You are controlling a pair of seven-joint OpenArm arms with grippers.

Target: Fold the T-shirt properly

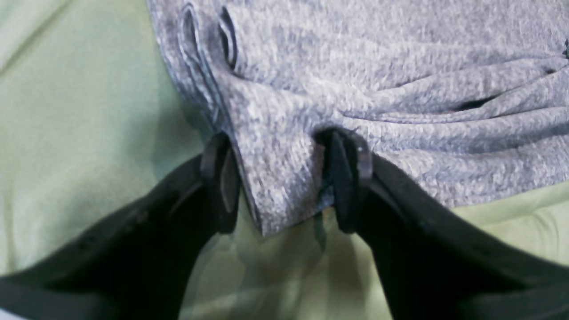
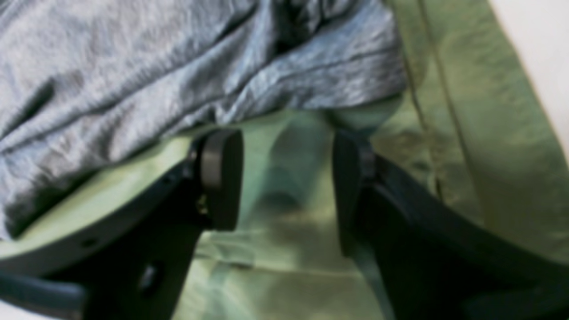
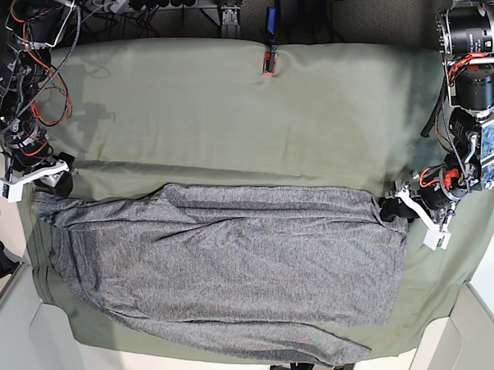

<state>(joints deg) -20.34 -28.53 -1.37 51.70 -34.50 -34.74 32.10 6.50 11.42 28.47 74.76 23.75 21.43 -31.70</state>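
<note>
The T-shirt lies spread out, wide and rather flat, on the near half of the worktop, which is covered with an olive-green cloth. The grey knit has long soft wrinkles that run from left to right, and its near edge comes close to the near edge of the worktop. In the base view the left hand is at the right end of the garment, at its far right corner. In the left wrist view this left hand stands wide, with a corner of the grey fabric between its two fingers; one finger touches the cloth, but the jaws are not closed on it. The right hand is at the far left corner of the shirt. In the right wrist view the right hand is also wide, with only green cloth between its fingers, and the shirt's edge lies just beyond the tips.
</note>
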